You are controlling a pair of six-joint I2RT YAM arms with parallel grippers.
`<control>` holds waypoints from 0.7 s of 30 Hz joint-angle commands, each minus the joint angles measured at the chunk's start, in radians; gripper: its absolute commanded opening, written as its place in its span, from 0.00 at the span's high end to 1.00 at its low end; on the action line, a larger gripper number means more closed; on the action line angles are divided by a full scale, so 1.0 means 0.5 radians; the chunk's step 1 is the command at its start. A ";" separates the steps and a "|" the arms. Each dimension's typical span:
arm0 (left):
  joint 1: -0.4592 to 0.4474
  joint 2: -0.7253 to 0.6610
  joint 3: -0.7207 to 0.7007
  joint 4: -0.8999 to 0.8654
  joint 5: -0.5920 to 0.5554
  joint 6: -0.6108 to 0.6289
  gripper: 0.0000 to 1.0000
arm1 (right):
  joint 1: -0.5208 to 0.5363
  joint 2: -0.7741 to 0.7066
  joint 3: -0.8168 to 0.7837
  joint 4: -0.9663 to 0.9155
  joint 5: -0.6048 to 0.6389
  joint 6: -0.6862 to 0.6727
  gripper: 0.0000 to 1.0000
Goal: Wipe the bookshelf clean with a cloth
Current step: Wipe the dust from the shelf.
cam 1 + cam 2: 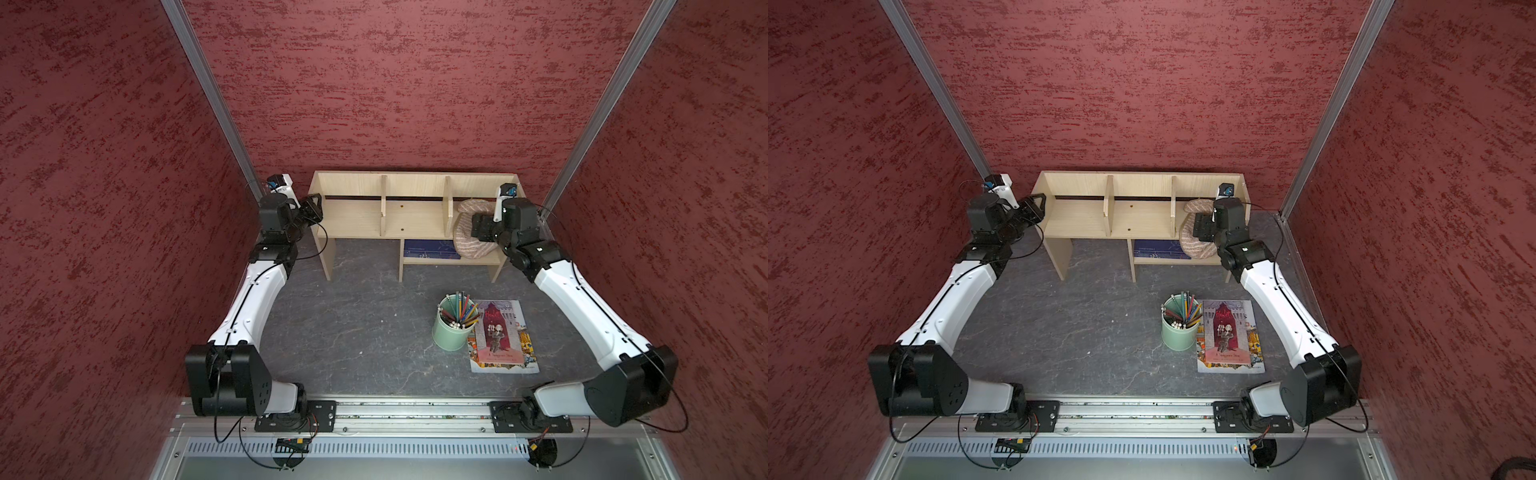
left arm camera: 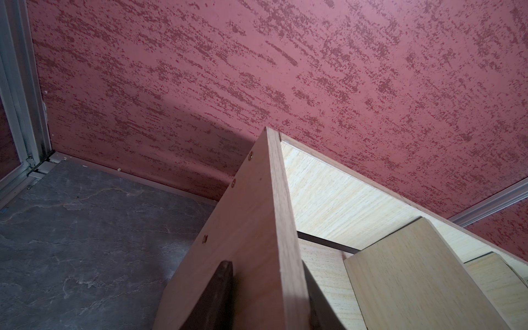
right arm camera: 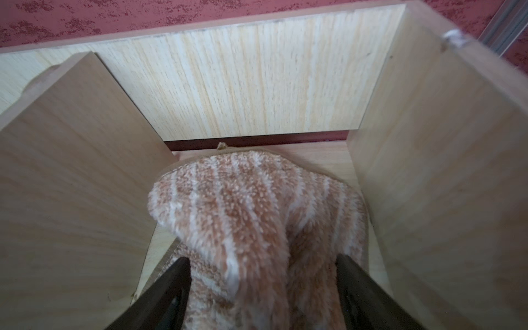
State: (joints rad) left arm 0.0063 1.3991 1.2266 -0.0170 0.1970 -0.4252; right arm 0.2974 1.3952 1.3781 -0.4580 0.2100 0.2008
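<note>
Right jaws apart astride cloth [image 3: 243, 205], long axis front-to-back, left jaws seemingly clamping bookshelf [image 2: 251, 228] side

One each: bookshelf [image 1: 353, 216], cloth [image 1: 467, 245], cup [image 1: 451, 340]; two stacked magazines

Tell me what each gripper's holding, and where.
Left gripper clamps the left end panel of the bookshelf. Right gripper is open, holding nothing; the cloth lies loose between its jaws.
</note>
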 commanded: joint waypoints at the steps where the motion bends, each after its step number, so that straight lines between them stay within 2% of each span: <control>1: -0.022 0.032 -0.021 -0.058 0.135 -0.183 1.00 | 0.010 -0.034 0.153 -0.326 -0.045 0.051 0.17; 5: -0.024 0.037 -0.023 -0.055 0.142 -0.191 1.00 | 0.009 0.088 0.388 -0.527 -0.012 0.139 0.23; 7: -0.024 0.031 -0.024 -0.055 0.140 -0.187 1.00 | 0.007 0.207 0.563 -0.654 0.020 0.193 0.19; 10: -0.029 0.027 -0.027 -0.061 0.131 -0.181 1.00 | 0.007 0.339 0.807 -0.800 0.006 0.290 0.04; 12: -0.028 0.033 -0.024 -0.055 0.135 -0.182 1.00 | 0.007 0.433 0.945 -0.894 0.000 0.326 0.04; 18: -0.028 0.031 -0.024 -0.055 0.137 -0.181 1.00 | 0.007 0.773 1.324 -1.169 -0.024 0.409 0.25; 19: -0.028 0.030 -0.026 -0.055 0.134 -0.181 1.00 | 0.007 0.808 1.358 -1.182 -0.014 0.416 0.30; 21: -0.031 0.031 -0.027 -0.055 0.136 -0.181 1.00 | 0.007 0.881 1.443 -1.204 0.016 0.415 0.50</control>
State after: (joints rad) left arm 0.0055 1.3991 1.2266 -0.0170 0.1963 -0.4248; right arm 0.2974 1.8011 2.0445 -0.9794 0.2073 0.3840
